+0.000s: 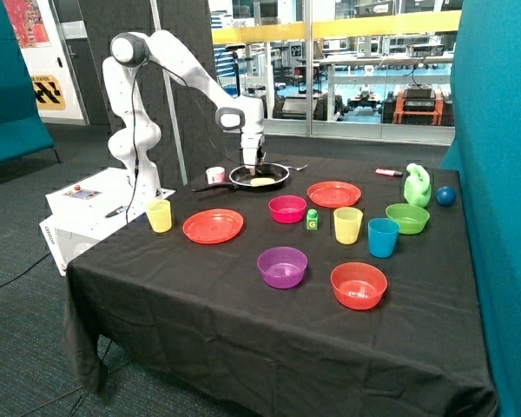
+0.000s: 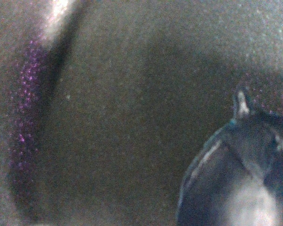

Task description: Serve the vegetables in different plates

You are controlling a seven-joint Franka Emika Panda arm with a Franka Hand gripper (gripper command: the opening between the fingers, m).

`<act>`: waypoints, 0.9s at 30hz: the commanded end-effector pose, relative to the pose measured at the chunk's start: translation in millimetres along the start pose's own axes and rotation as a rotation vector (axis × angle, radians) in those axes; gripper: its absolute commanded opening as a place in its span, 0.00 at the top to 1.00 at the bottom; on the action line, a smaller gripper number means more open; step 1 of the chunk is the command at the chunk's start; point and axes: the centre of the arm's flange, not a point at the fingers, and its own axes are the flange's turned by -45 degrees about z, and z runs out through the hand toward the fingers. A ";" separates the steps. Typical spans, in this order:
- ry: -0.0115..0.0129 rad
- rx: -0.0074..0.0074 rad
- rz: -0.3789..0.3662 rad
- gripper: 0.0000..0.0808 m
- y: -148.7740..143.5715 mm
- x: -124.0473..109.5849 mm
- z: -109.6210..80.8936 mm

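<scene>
My gripper [image 1: 250, 167] is lowered into the black frying pan [image 1: 278, 171] at the back of the table. The pale yellow vegetable [image 1: 262, 182] lies in the pan just beside the gripper. The wrist view is pressed close to the pan's dark floor [image 2: 132, 117]; a dark glossy rounded thing [image 2: 240, 179], apparently the purple-black vegetable, sits right by the camera. In the outside view that vegetable is hidden. Two orange-red plates, one in front of the pan [image 1: 213, 226] and one beside it [image 1: 334, 194], both hold nothing.
On the black cloth stand a pink bowl [image 1: 287, 208], purple bowl [image 1: 282, 266], orange-red bowl [image 1: 359, 285], green bowl [image 1: 407, 217], two yellow cups [image 1: 159, 215] [image 1: 347, 225], a blue cup [image 1: 383, 237], green G block [image 1: 312, 219], green jug [image 1: 417, 185] and blue ball [image 1: 445, 195].
</scene>
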 end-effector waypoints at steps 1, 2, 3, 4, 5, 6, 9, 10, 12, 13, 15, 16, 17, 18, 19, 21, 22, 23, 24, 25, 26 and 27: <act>-0.0033 0.0005 0.002 0.27 2.3 2.7 2.0; -0.0033 0.0005 0.003 0.28 2.2 2.4 2.8; -0.0033 0.0005 0.003 0.27 2.1 2.1 3.5; -0.0033 0.0005 0.002 0.27 1.8 1.9 4.3; -0.0033 0.0005 0.001 0.28 1.4 1.6 5.0; -0.0033 0.0005 0.001 0.28 1.1 1.5 5.5; -0.0033 0.0005 0.003 0.28 0.6 1.2 6.9; -0.0033 0.0005 0.004 0.28 0.4 1.1 7.6; -0.0033 0.0005 0.003 0.28 -0.1 1.0 8.6; -0.0033 0.0005 0.004 0.28 -0.4 0.9 9.2; -0.0033 0.0005 0.004 0.28 -1.8 1.0 10.8; -0.0033 0.0005 0.004 0.28 -2.4 1.0 11.6; -0.0033 0.0005 0.005 0.29 -2.9 0.9 12.3; -0.0033 0.0005 0.006 0.29 -3.2 0.8 12.7; -0.0033 0.0005 0.006 0.29 -3.3 0.8 12.9; -0.0033 0.0005 0.009 0.29 -3.7 0.5 13.9; -0.0033 0.0005 0.009 0.29 -3.9 0.4 14.5; -0.0033 0.0005 0.010 0.29 -4.2 0.4 15.4; -0.0033 0.0005 0.010 0.29 -4.4 0.5 16.0; -0.0033 0.0005 0.009 0.29 -4.9 1.1 16.7; -0.0033 0.0005 0.009 0.29 -5.4 1.8 17.3; -0.0033 0.0005 0.008 0.29 -5.6 2.2 17.6</act>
